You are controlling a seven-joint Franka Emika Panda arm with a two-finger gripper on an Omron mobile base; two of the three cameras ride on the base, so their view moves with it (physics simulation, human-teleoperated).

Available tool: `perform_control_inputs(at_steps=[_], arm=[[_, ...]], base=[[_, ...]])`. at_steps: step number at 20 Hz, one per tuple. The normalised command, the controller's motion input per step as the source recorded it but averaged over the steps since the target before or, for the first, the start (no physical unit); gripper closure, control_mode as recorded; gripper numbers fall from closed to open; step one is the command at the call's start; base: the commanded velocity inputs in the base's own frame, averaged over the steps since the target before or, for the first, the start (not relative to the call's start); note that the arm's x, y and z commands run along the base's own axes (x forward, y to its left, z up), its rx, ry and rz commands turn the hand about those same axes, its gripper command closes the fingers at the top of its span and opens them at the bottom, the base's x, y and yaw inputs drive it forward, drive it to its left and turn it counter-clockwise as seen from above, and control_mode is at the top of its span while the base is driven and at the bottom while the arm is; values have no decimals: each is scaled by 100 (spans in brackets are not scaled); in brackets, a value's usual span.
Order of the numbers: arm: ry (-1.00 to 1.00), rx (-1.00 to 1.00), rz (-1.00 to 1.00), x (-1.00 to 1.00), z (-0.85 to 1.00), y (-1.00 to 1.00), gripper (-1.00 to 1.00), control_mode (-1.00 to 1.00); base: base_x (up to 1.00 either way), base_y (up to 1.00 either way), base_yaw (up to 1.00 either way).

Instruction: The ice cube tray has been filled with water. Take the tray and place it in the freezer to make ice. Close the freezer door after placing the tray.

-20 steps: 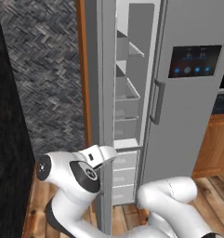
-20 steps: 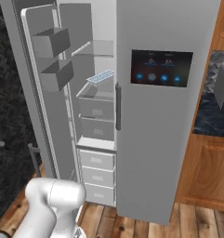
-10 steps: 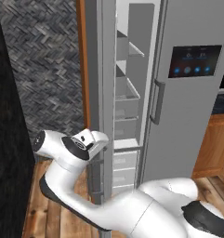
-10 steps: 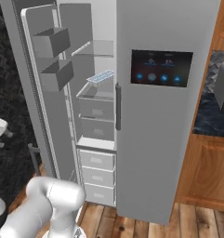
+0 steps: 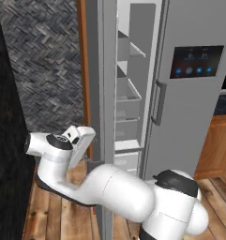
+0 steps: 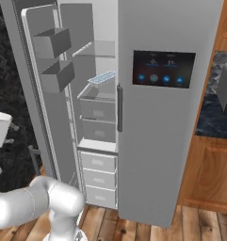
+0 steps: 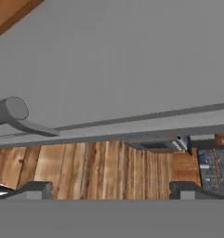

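Observation:
The ice cube tray [image 6: 101, 76], white with pale-blue water in its cells, lies on an upper shelf inside the freezer [image 6: 98, 120]. The freezer door [image 6: 63, 122] stands wide open, with shelf bins [image 6: 52, 42] on its inner face. In the left base view the door [image 5: 101, 93] is edge-on, and my gripper [image 5: 88, 139] is at its outer side, low down. The hand view looks along the door's plain grey outer face [image 7: 122, 60], with the door handle [image 7: 10, 110] at the left. My gripper [image 7: 111, 190] is open, its fingertips [image 7: 36, 189] wide apart with nothing between them.
The refrigerator's right door with the dark display panel [image 6: 164, 68] is shut. A black wall [image 5: 2, 150] and a herringbone-tiled wall [image 5: 44, 61] stand left of the open door. Wooden cabinets [image 6: 211, 174] are at the right, and wood floor [image 7: 108, 169] lies below.
My arm has swung left around the open freezer door, and the hand has risen slightly beside its outer face. The tray and the door have not moved.

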Motion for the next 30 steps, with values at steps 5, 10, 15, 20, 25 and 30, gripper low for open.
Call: perform_control_inputs(at_steps=[5, 10, 15, 20, 25, 30], arm=[[-10, -31, -3, 36, -36, 26, -100, -100], [1, -11, -9, 39, -2, 1, -100, -100], [10, 0, -7, 39, 7, 0, -100, -100], [14, 0, -3, 63, 0, 0, -100, -100], [14, -1, 0, 90, 0, 0, -100, -100], [25, -2, 0, 39, 0, -22, -100, -100]], base=[[0, 0, 0], [0, 0, 0], [0, 0, 0], [0, 0, 0], [0, 0, 0], [0, 0, 0]])
